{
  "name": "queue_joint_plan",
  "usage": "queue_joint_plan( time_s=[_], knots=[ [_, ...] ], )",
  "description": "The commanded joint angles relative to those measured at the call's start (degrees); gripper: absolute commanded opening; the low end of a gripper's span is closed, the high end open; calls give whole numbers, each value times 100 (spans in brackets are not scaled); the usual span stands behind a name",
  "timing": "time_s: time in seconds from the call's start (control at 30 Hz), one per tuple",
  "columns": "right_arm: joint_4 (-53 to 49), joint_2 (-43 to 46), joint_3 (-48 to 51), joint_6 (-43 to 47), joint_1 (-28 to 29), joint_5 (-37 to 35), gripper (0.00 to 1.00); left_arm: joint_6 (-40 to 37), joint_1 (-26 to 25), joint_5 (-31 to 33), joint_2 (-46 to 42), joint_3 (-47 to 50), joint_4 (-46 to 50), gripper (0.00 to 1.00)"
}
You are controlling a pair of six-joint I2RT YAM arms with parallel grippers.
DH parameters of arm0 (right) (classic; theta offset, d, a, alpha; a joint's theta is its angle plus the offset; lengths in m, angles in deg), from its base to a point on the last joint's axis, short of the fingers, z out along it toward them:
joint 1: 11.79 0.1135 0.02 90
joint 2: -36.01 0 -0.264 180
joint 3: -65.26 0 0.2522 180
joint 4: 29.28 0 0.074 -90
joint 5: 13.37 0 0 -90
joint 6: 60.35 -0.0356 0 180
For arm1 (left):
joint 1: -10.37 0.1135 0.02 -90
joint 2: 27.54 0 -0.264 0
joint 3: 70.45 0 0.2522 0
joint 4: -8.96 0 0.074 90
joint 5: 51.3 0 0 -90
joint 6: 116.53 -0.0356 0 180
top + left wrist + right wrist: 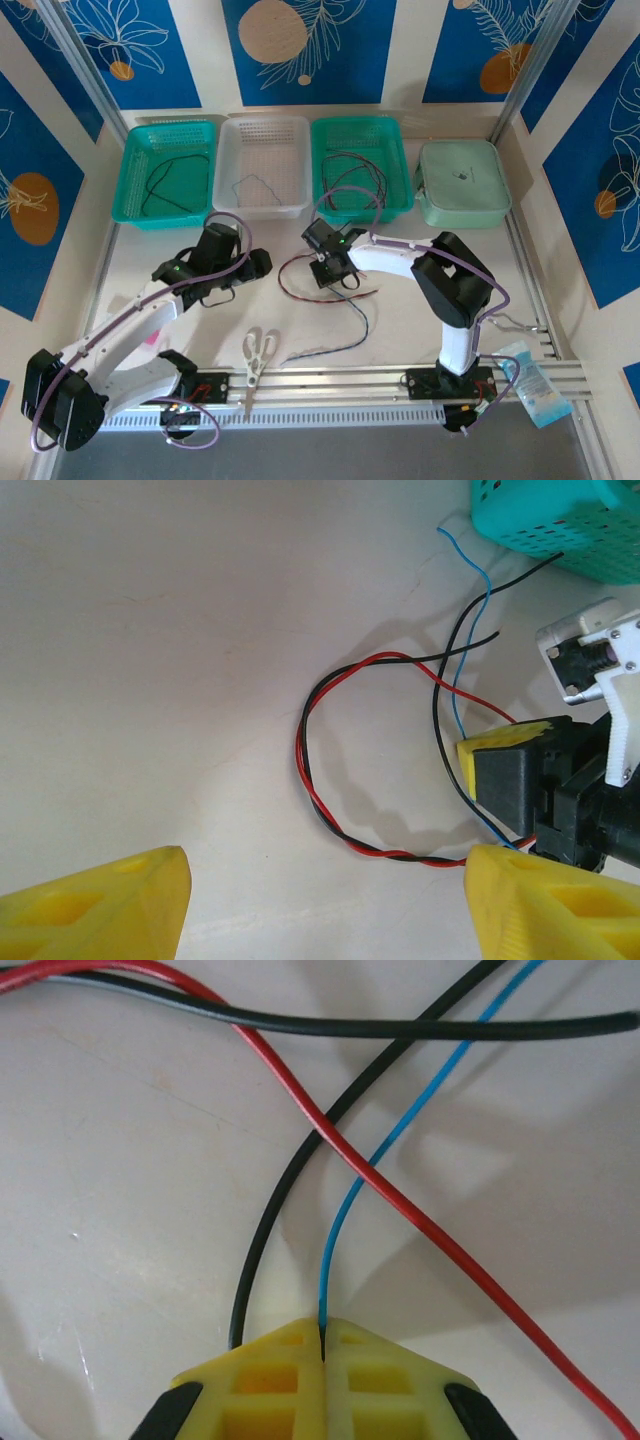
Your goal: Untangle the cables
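Blue wire (397,1130) is pinched between the closed yellow fingertips of the right gripper (322,1345), low over the white table (150,630). A black wire (262,1235) runs just left of the tips and a red wire (420,1227) crosses both. The tangle lies on the table near the green basket (560,520), with red and black strands twisted into a loop (305,750) between the arms, and the left gripper (325,890) hangs above it, jaws well apart, holding nothing.
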State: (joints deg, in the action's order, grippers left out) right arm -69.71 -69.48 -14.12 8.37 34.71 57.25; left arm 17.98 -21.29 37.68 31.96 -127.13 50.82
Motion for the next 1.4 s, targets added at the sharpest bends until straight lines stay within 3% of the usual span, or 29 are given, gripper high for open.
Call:
queue_joint_plan(
  time_s=[0.0,0.23,0.43,0.7,0.9,1.1,1.27,1.37],
  knots=[
    [114,620,88,-78,10,-234,0,-99,-68,59,124,-275,11,72],
    [31,1597,198,-174,-88,-287,0,-136,-135,-153,506,-632,-158,72],
    [97,2481,394,-333,-475,167,0,40,-176,-658,829,-912,-716,71],
    [178,3355,242,-245,-900,659,0,576,-375,-1688,1466,-1357,-1938,72],
    [435,3676,284,-411,-1047,1084,0,1023,-562,-2073,2015,-1924,-2776,71],
    [756,3907,467,-733,-1064,1091,0,1254,-681,-2124,2573,-2251,-3156,59],
    [966,4044,597,-891,-1055,1102,0,1439,-758,-2172,2943,-2402,-3425,56],
    [972,4123,595,-865,-1063,1103,0,1474,-798,-2096,3055,-2483,-3534,46]
  ],
)
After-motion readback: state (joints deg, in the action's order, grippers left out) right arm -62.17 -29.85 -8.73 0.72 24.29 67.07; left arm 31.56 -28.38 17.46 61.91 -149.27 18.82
